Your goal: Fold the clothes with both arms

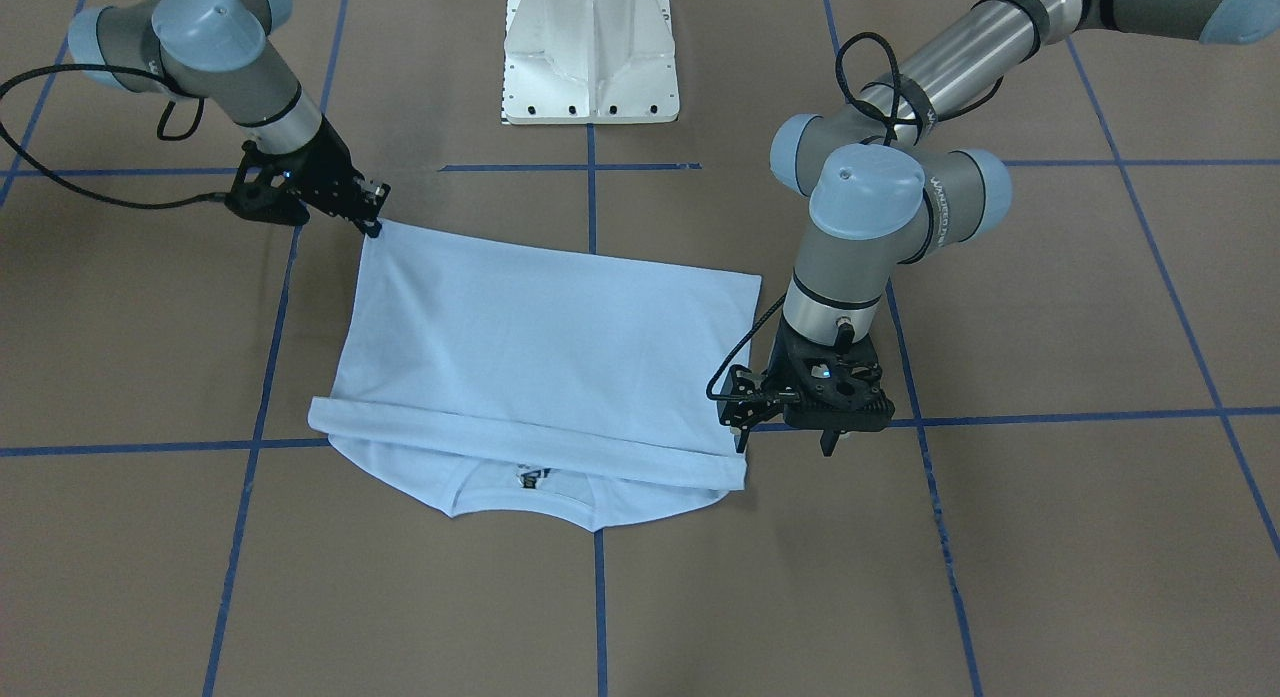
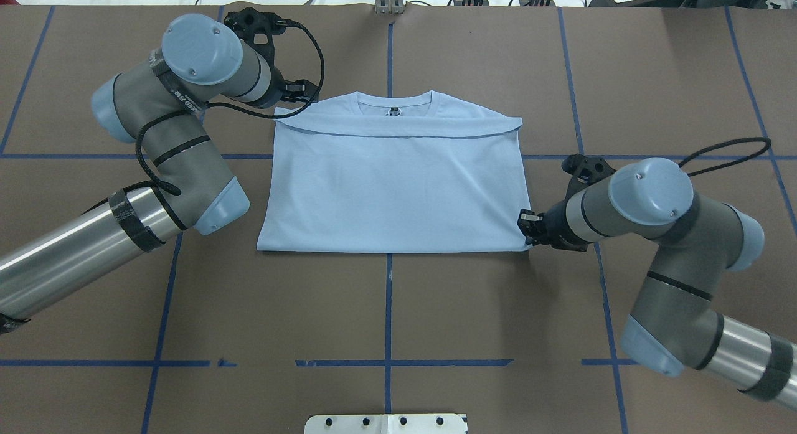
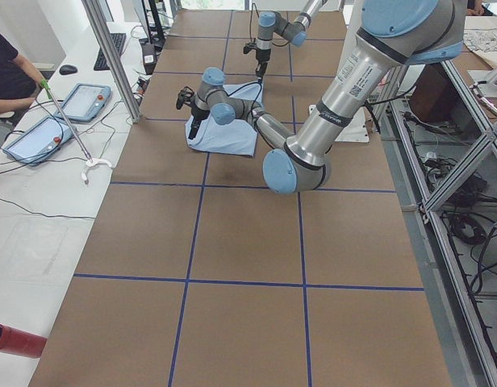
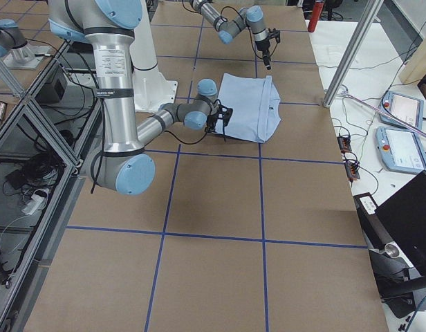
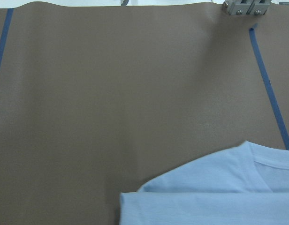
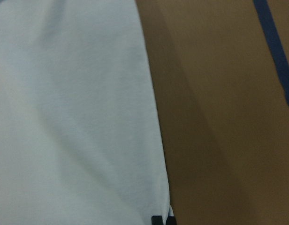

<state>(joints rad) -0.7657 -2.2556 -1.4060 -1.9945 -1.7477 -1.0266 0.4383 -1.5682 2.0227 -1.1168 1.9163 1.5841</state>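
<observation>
The right gripper [image 1: 375, 217] is clamped on the shirt [image 2: 392, 185]. Seen from overhead, it pinches the 4 o'clock corner, where the cloth is drawn to a slight point. The left gripper [image 1: 785, 441] hangs with jaws spread and nothing in them, just off the 10 o'clock corner and apart from the cloth. The shirt lies flat at the table's centre, doubled over once: the fold runs along 6 o'clock, the hem [image 2: 398, 127] crosses just below the collar [image 2: 393, 99] at 12 o'clock, and the sleeves are out of sight. I judge that the first fold is laid and a sideways one comes next. For that, the left gripper should come straight down on the hem corner and take both layers before either gripper lifts. Both should then rise together, low and level, so the hem does not slide off the shoulders or the fold skew. Around the shirt is the brown table [image 2: 280, 309], crossed by blue tape [image 2: 405, 362], with the white base [image 1: 592, 47] at 6 o'clock.
</observation>
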